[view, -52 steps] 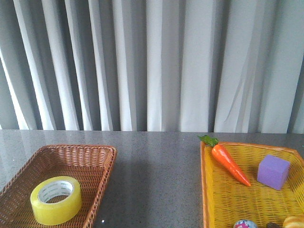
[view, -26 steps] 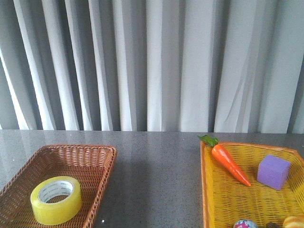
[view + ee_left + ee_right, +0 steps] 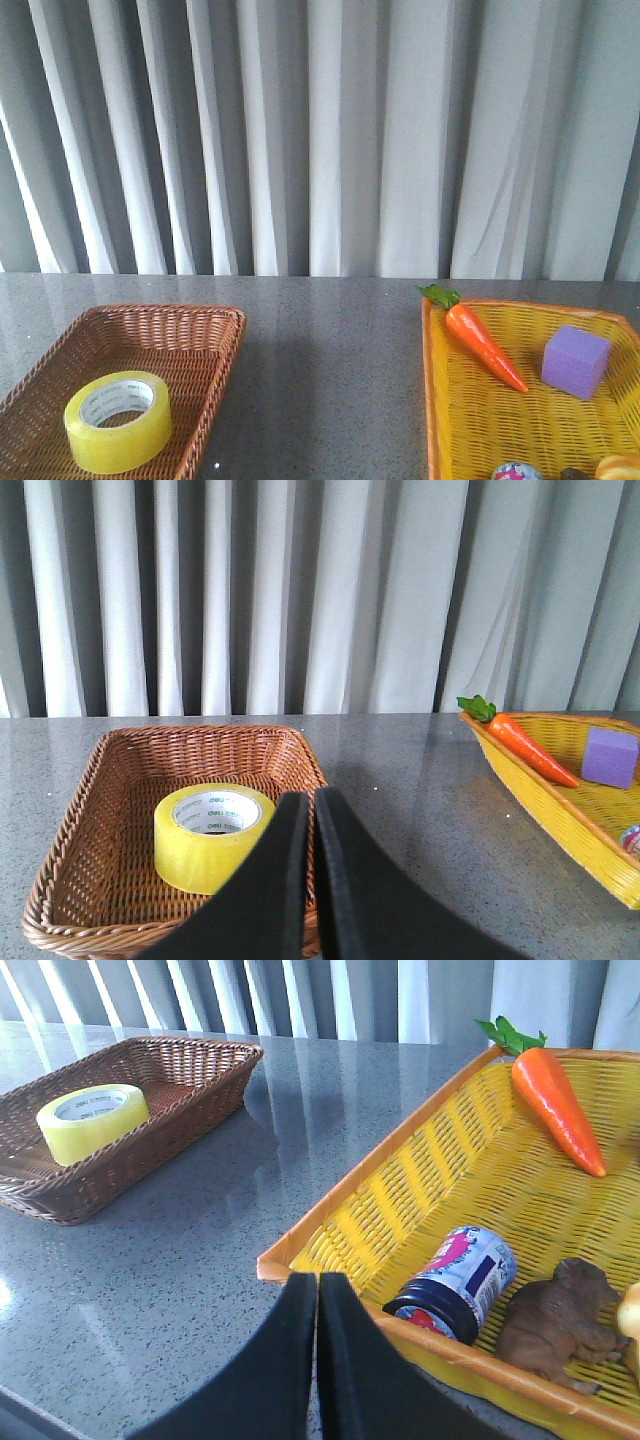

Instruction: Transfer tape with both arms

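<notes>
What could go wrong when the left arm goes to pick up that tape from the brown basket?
The left tool is shut, so it must open first or it will just push the tape. The tape lies flat inside the brown basket, so its raised wall may hinder a side approach. The yellow basket is crowded with a jar and a carrot, limiting drop space.

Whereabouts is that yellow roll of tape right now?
In the front view the tape lies flat inside the brown wicker basket on the table's left side, far from the yellow basket holding the carrot.
</notes>
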You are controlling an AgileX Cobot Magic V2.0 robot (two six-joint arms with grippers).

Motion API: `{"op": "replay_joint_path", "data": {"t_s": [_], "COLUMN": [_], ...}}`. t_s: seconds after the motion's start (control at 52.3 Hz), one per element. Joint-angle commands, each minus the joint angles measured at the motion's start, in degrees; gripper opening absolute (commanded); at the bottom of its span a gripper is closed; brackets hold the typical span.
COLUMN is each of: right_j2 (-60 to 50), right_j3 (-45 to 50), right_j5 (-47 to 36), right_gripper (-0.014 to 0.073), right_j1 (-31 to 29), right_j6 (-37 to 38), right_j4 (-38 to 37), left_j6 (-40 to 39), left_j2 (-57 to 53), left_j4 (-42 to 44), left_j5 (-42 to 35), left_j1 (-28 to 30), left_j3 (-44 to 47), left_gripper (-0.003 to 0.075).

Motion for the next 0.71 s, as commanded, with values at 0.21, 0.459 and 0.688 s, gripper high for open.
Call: {"op": "replay_joint_path", "data": {"t_s": [0.21, 0.459, 0.688], "right_j2": [0.4, 0.4, 0.4], "right_j3": [-1.6, -1.6, -1.6], "right_j5": [-4.2, -4.2, -4.2], "right_gripper": [-0.0005, -0.0005, -0.0005], "right_j1": [-0.1, -0.1, -0.1], "right_j6": [0.1, 0.1, 0.1], "right_j4": [-0.1, -0.1, 0.0], "left_j6": [1.3, 1.3, 7.4], "left_j2": [1.2, 1.2, 0.7], "left_j4": [7.7, 2.9, 8.5], "left_j5": [-8.2, -32.7, -37.6], "left_j1": [-0.2, -0.2, -0.2], "left_j3": [6.1, 25.2, 27.2], "left_gripper": [-0.0007, -0.0007, -0.0006]}}
